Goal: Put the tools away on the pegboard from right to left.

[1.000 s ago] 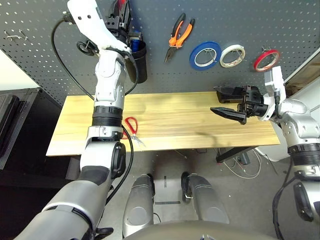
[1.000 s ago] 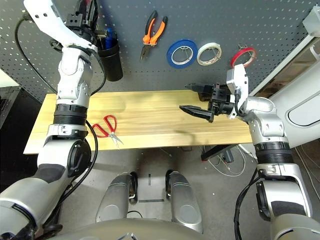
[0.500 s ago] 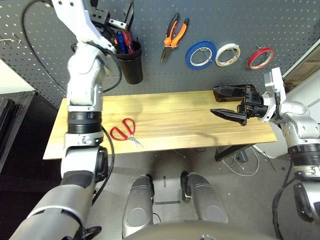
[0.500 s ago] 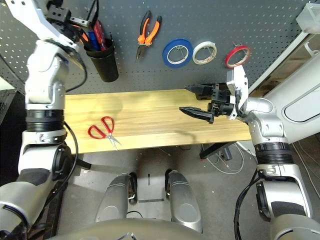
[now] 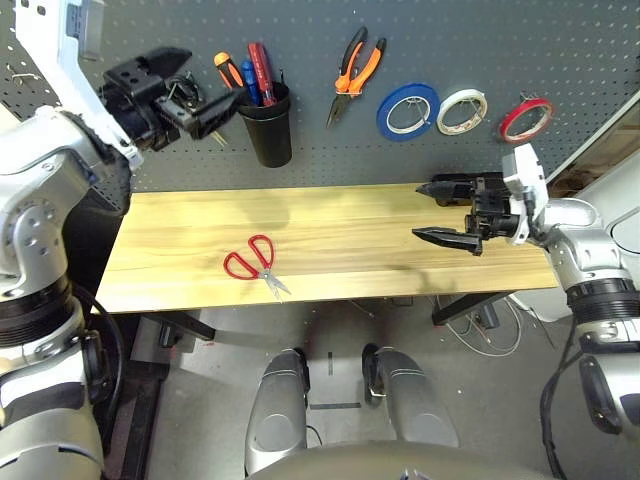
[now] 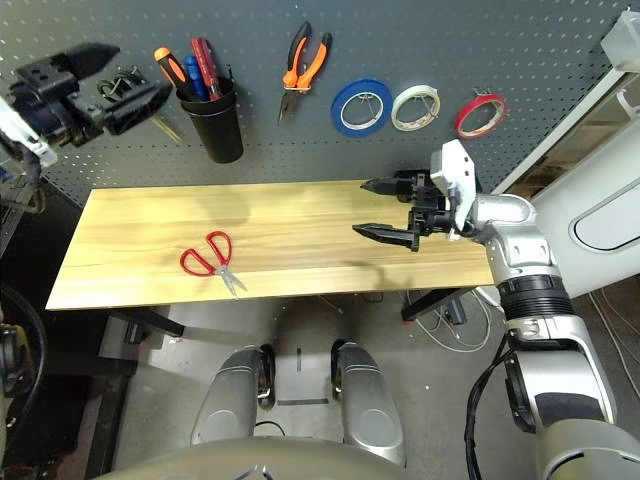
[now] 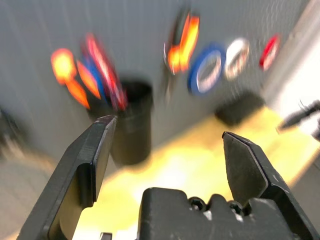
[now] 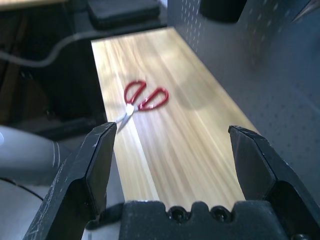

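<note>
The dark grey pegboard (image 5: 450,40) carries the thin red tape ring (image 5: 527,118) at far right and the orange-and-black pliers (image 5: 355,70) near the middle. A slim red-handled screwdriver (image 5: 261,68) stands in the black cup (image 5: 270,130). Red-handled scissors (image 5: 252,262) lie on the wooden table (image 5: 350,240), left of centre, and show in the right wrist view as scissors (image 8: 144,99). My left gripper (image 5: 212,75) is open and empty, high up just left of the cup. Over the table's right part, my right gripper (image 5: 423,209) hovers open and empty.
A blue tape roll (image 5: 409,110) and a white tape roll (image 5: 464,111) hang between the pliers and the red ring. An orange-handled screwdriver (image 5: 226,70) and a blue tool also stand in the cup. A white cabinet (image 6: 600,190) borders the table's right end.
My left gripper has opened and drawn back to the left from the cup, leaving the red-handled screwdriver standing in it. The right gripper has shifted only slightly.
</note>
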Robot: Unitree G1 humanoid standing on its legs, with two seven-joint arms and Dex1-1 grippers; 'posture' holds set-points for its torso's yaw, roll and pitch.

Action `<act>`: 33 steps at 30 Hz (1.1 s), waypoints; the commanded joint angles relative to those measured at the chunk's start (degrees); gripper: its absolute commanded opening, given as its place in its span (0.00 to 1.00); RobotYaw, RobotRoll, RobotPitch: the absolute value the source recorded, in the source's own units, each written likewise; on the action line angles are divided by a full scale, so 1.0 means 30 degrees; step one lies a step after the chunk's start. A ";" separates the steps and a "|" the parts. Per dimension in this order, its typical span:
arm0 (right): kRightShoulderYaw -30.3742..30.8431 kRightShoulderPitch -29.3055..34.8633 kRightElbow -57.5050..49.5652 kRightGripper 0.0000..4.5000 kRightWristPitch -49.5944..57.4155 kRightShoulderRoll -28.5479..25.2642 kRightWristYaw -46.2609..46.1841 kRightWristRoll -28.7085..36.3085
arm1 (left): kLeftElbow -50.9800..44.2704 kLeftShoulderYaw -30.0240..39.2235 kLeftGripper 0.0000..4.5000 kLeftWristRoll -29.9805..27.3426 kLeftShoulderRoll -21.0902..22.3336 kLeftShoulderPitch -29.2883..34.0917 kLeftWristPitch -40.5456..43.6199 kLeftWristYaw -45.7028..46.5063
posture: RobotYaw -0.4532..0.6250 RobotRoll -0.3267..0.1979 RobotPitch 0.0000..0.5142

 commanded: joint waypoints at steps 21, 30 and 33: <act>0.3133 0.2272 -0.2319 1.00 0.0248 0.3013 -0.4225 -0.2861 | 0.7305 -0.4390 0.99 0.6783 -0.4094 0.6153 -0.2466 0.5635 | 0.43 0.62 0.48; 0.3231 0.3106 -0.4348 1.00 0.1039 0.3220 -0.4878 -0.2544 | 0.8551 -0.3433 0.99 0.7491 -0.5213 0.6025 -0.2768 0.6321 | 0.41 0.62 0.61; 0.3141 0.3723 -0.5472 1.00 0.1697 0.3359 -0.5021 -0.2072 | 0.9225 -0.2415 0.99 0.7242 -0.6215 0.5652 -0.3191 0.6767 | 0.41 0.62 0.65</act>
